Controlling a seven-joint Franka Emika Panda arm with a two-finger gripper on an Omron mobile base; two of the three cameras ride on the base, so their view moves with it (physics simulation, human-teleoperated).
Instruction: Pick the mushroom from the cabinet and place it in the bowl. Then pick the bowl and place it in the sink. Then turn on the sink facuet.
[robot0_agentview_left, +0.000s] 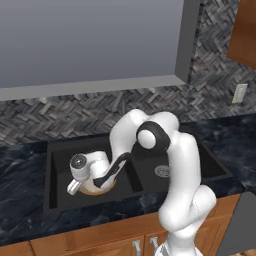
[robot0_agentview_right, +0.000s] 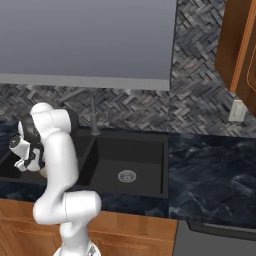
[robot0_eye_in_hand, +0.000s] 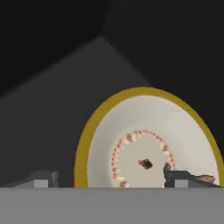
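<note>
Bowl (robot0_eye_in_hand: 144, 140) in sink (robot0_agentview_left: 60, 150), seemingly astride one spread end effector (robot0_eye_in_hand: 109, 180) finger.

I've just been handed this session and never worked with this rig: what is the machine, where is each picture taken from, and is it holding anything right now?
The machine is a white jointed arm on a driving base, ending in a two-finger gripper. Two pictures come from cameras on the base, behind the arm on its left and right. The third looks along the gripper itself. The arm reaches down into the left basin of the black sink, set in a dark marbled counter. The bowl sits in that basin, with a small brown lump, apparently the mushroom, towards its right side in the gripper view, partly hidden by the finger. The fingers stand wide apart over the bowl and grip nothing. The sink faucet stands behind the sink, untouched.
</note>
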